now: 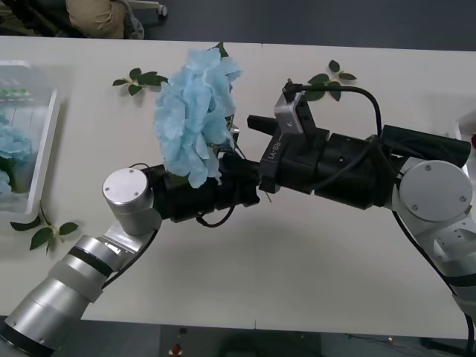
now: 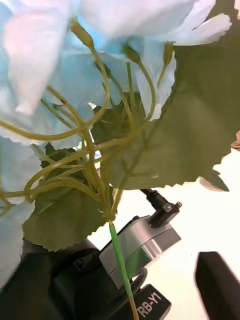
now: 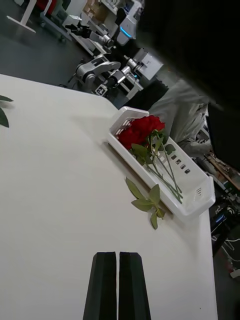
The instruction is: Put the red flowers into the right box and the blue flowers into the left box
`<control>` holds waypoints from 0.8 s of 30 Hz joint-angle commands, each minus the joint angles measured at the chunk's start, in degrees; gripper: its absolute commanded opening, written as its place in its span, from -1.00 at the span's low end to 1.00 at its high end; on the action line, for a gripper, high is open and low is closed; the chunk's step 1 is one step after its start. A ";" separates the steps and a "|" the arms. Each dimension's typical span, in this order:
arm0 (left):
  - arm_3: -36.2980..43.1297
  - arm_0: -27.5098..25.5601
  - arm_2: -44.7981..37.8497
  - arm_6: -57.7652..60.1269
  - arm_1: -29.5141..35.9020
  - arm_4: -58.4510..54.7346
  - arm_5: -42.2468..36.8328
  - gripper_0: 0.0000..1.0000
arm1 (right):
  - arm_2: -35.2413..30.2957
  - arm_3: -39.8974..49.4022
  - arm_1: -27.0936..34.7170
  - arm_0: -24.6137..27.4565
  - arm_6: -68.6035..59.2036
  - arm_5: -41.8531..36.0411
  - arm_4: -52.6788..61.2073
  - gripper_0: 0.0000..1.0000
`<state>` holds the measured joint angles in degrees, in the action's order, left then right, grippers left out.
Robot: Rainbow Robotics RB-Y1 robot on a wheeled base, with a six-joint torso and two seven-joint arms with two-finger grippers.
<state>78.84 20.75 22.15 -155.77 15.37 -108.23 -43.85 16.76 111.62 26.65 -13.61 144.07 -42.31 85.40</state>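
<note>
White plastic right box [image 3: 197, 192] holds red fabric roses [image 3: 141, 131] on thin green stems. White ribbed left box [image 1: 46, 141], left edge of frame, holds a fluffy blue hydrangea [image 1: 10, 145]. Another pale-blue hydrangea head [image 1: 195, 111] sits mid-frame above the white worktop [image 1: 312, 253]. Left end effector [image 3: 117, 285] is pressed together, empty; right end effector's state I cannot tell.

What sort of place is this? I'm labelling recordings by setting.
Probably a robotics lab or workshop: a long white table, other robot arms on benches behind it, and the floor beyond crowded with equipment.
</note>
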 commanded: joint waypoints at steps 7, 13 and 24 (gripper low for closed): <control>2.37 -4.67 0.17 0.77 21.54 -5.85 -1.33 -1.00 | -2.26 1.76 4.91 -1.07 2.88 -0.05 2.75 0.97; 7.12 -7.83 -0.36 0.77 43.52 -20.44 -4.32 -1.00 | -2.52 1.76 12.64 -1.07 5.25 -0.05 7.94 0.97; -12.13 -3.09 -10.29 0.77 62.68 -13.94 -16.97 -1.00 | -5.33 -4.22 15.28 -0.54 10.93 -14.02 16.73 0.97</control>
<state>71.14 13.25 10.85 -155.77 76.90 -125.23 -59.46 13.53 108.48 43.55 -13.63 154.97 -54.10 101.57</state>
